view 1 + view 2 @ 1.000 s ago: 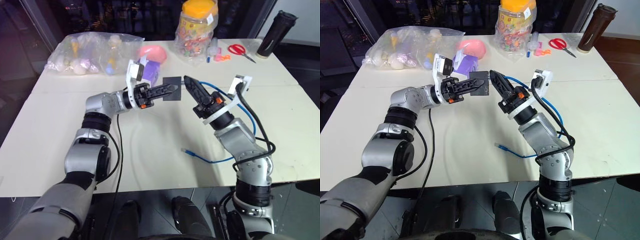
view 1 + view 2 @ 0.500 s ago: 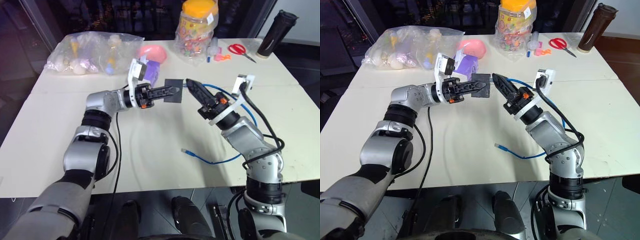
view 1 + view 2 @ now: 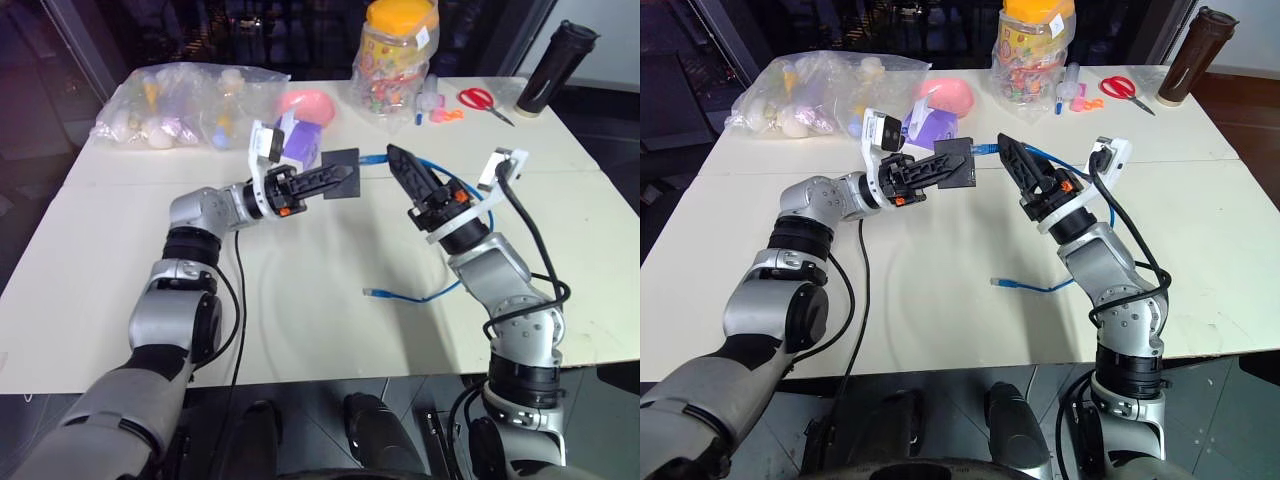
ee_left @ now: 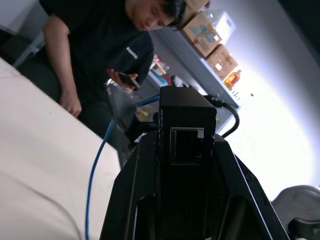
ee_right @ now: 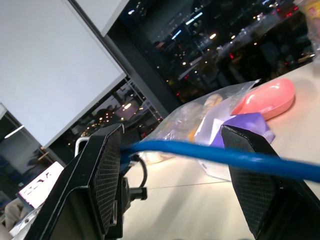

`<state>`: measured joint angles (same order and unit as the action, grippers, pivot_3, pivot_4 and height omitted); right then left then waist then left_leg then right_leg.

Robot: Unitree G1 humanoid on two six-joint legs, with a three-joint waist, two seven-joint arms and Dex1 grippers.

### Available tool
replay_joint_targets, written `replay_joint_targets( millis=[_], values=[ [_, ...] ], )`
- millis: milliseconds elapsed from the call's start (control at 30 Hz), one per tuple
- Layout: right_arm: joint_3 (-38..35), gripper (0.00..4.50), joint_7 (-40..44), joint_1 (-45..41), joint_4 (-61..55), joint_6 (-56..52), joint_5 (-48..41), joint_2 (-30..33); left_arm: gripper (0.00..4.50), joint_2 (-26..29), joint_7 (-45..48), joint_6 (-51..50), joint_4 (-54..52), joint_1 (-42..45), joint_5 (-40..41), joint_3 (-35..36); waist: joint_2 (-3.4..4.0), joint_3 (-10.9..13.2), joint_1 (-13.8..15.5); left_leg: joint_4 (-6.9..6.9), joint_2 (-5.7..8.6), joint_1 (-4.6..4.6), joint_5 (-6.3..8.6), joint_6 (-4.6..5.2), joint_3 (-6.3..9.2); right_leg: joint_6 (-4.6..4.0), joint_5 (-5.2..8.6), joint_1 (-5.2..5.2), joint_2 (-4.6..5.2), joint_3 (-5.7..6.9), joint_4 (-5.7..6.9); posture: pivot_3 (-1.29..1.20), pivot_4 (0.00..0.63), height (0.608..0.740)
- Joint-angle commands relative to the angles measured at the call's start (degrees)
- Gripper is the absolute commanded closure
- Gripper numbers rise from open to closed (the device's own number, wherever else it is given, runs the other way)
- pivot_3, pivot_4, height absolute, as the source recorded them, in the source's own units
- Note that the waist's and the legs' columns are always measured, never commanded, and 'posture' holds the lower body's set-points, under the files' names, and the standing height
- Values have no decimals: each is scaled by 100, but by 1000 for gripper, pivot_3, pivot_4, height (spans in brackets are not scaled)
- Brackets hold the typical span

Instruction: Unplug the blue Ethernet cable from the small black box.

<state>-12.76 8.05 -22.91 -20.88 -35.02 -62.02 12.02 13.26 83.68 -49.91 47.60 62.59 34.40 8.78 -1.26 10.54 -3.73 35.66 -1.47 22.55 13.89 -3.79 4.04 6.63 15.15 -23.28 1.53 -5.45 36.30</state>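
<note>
Left end effector (image 3: 340,178) clamped on the small black box (image 3: 343,162), held above the bench (image 3: 300,290); the port facing its wrist camera is empty. Right end effector (image 3: 1012,160) just beside the box, fingers spread, the blue Ethernet cable (image 3: 1040,157) running loose between them, gripping nothing. Plug end (image 3: 983,146) sits against the box's far side. Step: extraction, regrip pending. Next: close right fingers near the plug, pull straight away from the box

table (image 3: 300,300) filling mid-frame | small black box (image 3: 343,162) sitting up at centre, above the tabletop | blue Ethernet cable (image 3: 425,296) trailing from beside the box down to lower right | bag (image 3: 180,105) lying upper left | jar (image 3: 398,55) standing top centre | scissors (image 3: 480,99), bottle (image 3: 555,68) sitting upper right
</note>
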Motion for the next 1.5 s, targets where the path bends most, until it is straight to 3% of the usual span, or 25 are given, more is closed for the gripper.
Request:
replay_joint_targets(
  millis=[33,600,700,833,867,1200,1400,1500],
  values=[
    [149,1322,66,27,-272,-4,-54,-71,3979,-84,-68,-55,-251,38,197,130,0,0,0,0,0,0,0,0,0,0,0,0,0,0,0,0,150,740],
    [265,1322,67,35,-249,35,-2,-110,3979,-256,-253,-182,-544,-92,321,82,0,0,-3,0,0,-1,0,0,0,0,0,0,0,0,0,0,150,740],
    [271,2212,87,23,-224,57,1,-126,3979,-270,-274,-193,-569,-102,326,90,0,0,-4,0,0,-1,0,0,0,0,0,0,0,0,0,0,150,740],
    [287,4203,113,7,-189,60,-11,-157,3979,-294,-338,-161,-571,-115,330,103,0,0,-4,0,0,-1,0,0,0,0,0,0,0,0,0,0,150,740],
    [290,4434,110,6,-183,63,-12,-171,3979,-301,-362,-141,-566,-118,330,111,0,0,-3,0,0,-1,0,0,0,0,0,0,0,0,0,0,150,740],
    [98,4434,-39,70,-93,80,-33,-106,3979,-134,-591,299,-164,69,229,334,0,0,4,0,0,-1,0,0,0,0,0,1,0,0,0,0,150,740],
    [-940,4434,89,304,239,82,-280,879,3979,521,-366,412,194,199,51,314,-1,0,15,0,1,0,0,0,-1,0,0,1,1,0,-4,0,150,740],
    [-999,4434,144,336,314,20,-328,1074,3979,581,-299,491,302,251,24,259,0,0,-11,-11,0,-2,0,0,-5,0,0,0,1,-2,-10,0,150,740]
  ],
)
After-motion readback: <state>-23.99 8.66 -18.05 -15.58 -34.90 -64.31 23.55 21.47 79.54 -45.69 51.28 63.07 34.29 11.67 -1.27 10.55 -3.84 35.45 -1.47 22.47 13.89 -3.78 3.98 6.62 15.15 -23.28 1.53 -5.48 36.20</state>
